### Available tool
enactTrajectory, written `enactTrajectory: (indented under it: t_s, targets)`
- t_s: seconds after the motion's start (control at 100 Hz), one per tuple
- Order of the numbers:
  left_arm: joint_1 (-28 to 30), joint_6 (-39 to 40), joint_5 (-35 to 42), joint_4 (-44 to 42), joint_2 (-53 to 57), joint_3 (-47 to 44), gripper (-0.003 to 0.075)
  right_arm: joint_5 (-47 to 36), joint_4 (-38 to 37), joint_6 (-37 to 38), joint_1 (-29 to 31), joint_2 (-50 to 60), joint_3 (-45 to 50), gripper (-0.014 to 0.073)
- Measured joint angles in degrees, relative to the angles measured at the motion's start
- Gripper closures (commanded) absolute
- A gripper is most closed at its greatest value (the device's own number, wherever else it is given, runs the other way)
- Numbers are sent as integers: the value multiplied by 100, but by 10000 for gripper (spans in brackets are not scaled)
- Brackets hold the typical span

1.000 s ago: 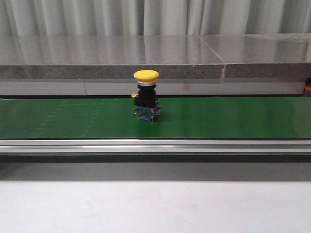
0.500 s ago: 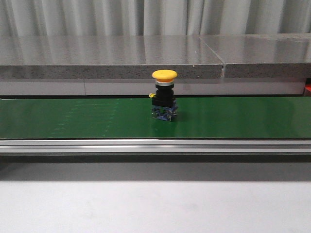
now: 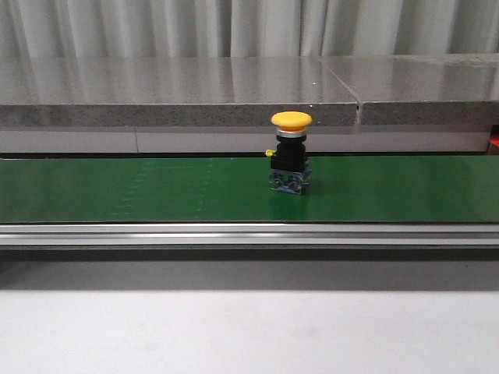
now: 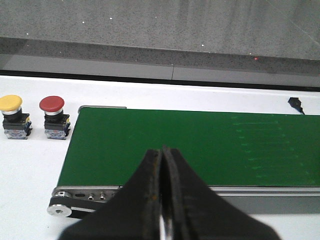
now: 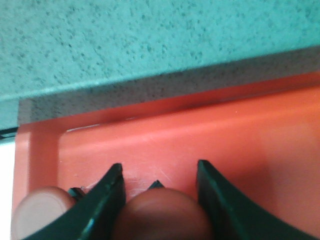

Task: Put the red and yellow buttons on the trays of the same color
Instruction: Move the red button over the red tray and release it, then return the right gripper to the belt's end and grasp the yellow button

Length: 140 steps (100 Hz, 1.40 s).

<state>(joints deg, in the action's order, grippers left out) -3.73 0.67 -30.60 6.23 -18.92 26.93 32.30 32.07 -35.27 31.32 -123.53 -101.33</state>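
Item, far left, seen from the left wrist camera: one spare yellow button [image 4: 11, 116] and one spare red button [image 4: 53, 117], upright side by side on the white table [image 4: 30, 165], just off the end of the green conveyor belt [image 4: 190, 145].

Item, left gripper [image 4: 162, 200]: black fingers pressed together, clenched on nothing, poised above the belt's near rail.

Item, middle, front view: one yellow button on the belt [image 3: 291, 152], upright on its black body and clear base, standing slightly right of centre before the grey stone ledge [image 3: 179, 93].

Item, right, right wrist camera: red tray [image 5: 200, 130] with raised rim beside the speckled ledge. Right gripper [image 5: 159, 187] held a red button cap [image 5: 162, 215] between its fingers. A second red cap [image 5: 40, 212] lay just beside it in the tray.
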Motion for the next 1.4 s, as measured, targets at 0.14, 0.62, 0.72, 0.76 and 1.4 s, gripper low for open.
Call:
enactTrajectory:
  t_s: [0.14,0.62,0.72,0.76,1.4]
  targets:
    - [0,0,0,0,0,0,739,-10,0,0,0,-173,0,512]
    - [0,0,0,0,0,0,739,-167,0,0,0,-377,-51,-54]
    - [0,0,0,0,0,0,739,-152,0,0,0,-377,-165,-55]
    - [0,0,0,0,0,0,739,-109,0,0,0,-365,-231,-55]
    - [0,0,0,0,0,0,739,2132,0,12,0,1156,-898,-55]
